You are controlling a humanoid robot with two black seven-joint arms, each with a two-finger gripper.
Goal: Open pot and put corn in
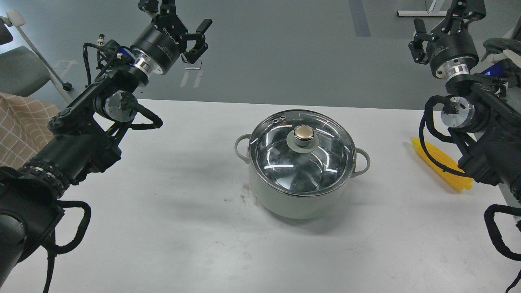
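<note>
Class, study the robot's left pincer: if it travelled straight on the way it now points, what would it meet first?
The left pincer points up and away, beyond the white table's far edge. Nothing appears in its line; only grey floor lies behind, though depth is unclear.

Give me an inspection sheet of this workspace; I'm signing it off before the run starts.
Surface: white table, small dark smudge left of the pot.
Job's things: pot at centre, glass lid still on it; corn lying at the right, partly behind the right arm.
Clutter: nothing seen.
Grippers: left tool raised beyond the table's far edge, open, empty; right tool raised, open, empty.
Cables: black loops hang along both arms; one crosses in front of the corn.
Surroundings: grey floor, chair and checked cloth at left.
</note>
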